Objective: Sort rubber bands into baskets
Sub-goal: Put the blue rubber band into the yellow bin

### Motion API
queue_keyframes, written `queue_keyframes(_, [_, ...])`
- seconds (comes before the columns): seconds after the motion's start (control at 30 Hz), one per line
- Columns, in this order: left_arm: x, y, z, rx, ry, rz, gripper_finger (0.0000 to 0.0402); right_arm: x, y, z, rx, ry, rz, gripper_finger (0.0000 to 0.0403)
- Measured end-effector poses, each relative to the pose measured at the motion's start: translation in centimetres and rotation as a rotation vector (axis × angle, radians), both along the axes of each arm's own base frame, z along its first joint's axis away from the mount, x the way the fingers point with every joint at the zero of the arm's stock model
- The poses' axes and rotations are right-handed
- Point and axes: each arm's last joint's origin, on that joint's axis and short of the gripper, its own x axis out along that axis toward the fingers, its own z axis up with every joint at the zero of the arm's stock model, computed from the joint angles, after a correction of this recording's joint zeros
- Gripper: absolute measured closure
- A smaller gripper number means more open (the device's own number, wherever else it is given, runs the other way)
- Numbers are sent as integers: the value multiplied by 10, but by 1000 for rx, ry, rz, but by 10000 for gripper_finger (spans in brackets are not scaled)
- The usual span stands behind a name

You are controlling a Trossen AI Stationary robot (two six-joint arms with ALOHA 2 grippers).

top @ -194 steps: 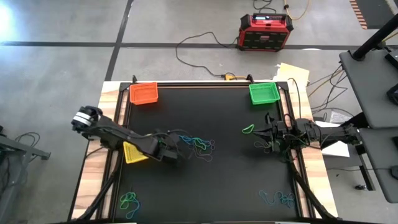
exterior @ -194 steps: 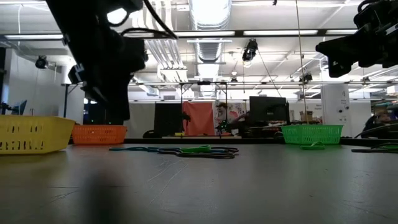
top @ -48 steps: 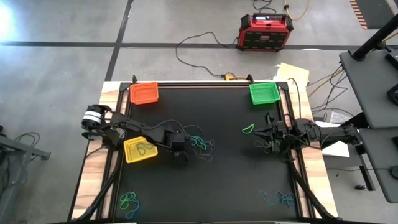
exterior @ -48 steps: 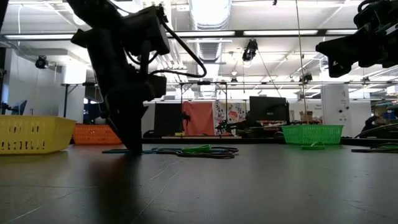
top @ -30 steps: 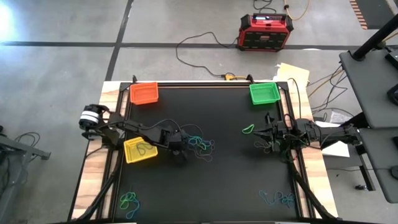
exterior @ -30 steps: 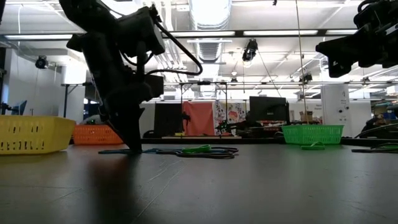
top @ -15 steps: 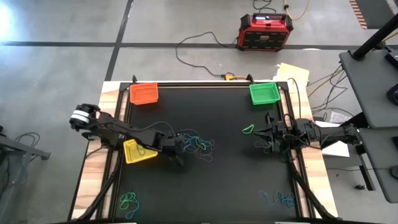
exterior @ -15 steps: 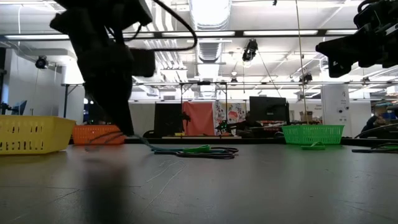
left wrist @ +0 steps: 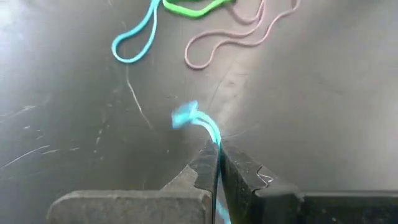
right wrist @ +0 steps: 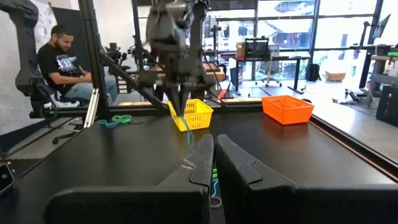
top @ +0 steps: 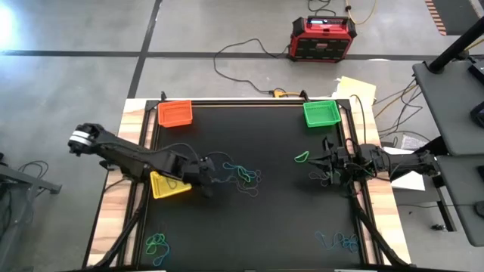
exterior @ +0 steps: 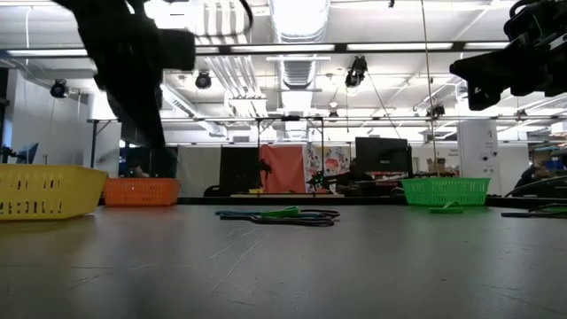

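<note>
Your left gripper (left wrist: 217,163): jaws pinched tight on blue rubber band (left wrist: 200,124), lifted off counter (top: 280,219) just beside yellow basket (top: 165,186); band's free end blurred, rest hidden btwn fingers. Loose rubber bands (top: 243,174) lie mid-counter, tangled, colours hard to separate. Your right gripper (right wrist: 213,163): jaws closed, holding nothing, near counter's right edge. Orange basket (top: 175,113), green basket (top: 321,113) at far corners, contents unclear.

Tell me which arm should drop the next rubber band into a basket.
Left. The left gripper is shut on a thin light-blue rubber band, raised beside the yellow plastic mesh basket. The right gripper waits shut near the table's right edge, holding nothing.
</note>
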Motion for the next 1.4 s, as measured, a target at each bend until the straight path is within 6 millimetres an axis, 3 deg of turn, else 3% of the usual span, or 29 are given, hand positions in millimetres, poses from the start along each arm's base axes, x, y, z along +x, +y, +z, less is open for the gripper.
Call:
queue_keyframes(0.23, [-27, 6, 43, 66, -121, 58, 401, 0, 0, 0, 0, 0, 1, 394])
queue_keyframes(0.4, [-52, 10, 67, 18, -82, 176, 401, 0, 0, 0, 0, 0, 0, 394])
queue_keyframes(0.57, [-74, 8, 82, 9, 42, 253, 401, 0, 0, 0, 0, 0, 0, 394])
queue_keyframes(0.73, [-85, 4, 84, -17, 135, 273, 401, 0, 0, 0, 0, 0, 0, 394])
queue_keyframes(0.93, [-94, -5, 68, -1, 247, 298, 401, 0, 0, 0, 0, 0, 0, 394])
queue_keyframes(1.23, [-92, -6, 2, -53, 326, 339, 401, 0, 0, 0, 0, 0, 0, 394])
queue_keyframes(1.4, [-97, -4, -24, -34, 400, 386, 402, 0, 0, 0, 0, 0, 1, 394])
